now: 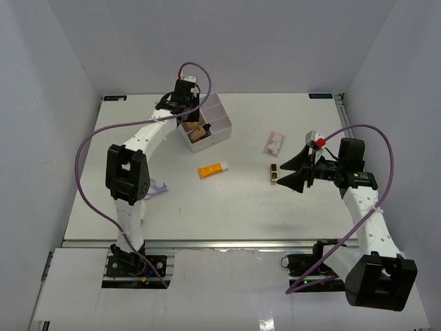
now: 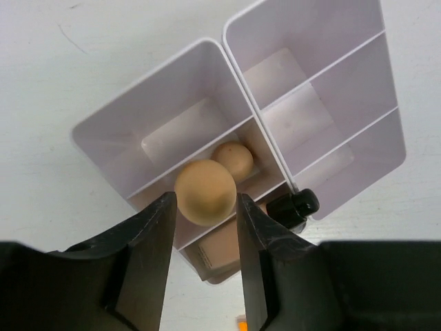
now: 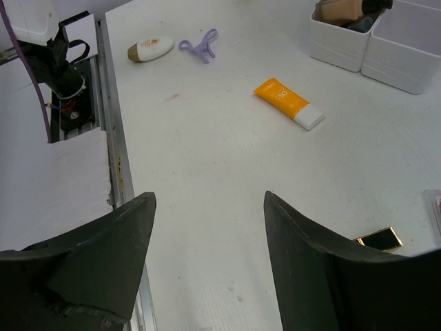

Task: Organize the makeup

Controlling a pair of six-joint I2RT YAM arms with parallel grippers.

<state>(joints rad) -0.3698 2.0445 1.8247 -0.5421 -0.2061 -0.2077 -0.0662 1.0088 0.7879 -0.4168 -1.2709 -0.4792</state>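
Although the left gripper [image 2: 204, 207] flanks a beige sponge [image 2: 204, 189] above the white box [image 2: 110, 131], frame centre, its hold is unclear; seemingly soft, light, so pinch its belly. Right gripper [image 3: 208, 200] gapes empty.

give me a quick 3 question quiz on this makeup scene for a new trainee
1. True or false: the orange tube lies on the table, outside the white box.
2. Which lies nearest the right gripper? a) black-gold lipstick b) white box c) orange tube
3. How many beige sponges show in the left wrist view?
Key: 1 true; 2 a; 3 two.
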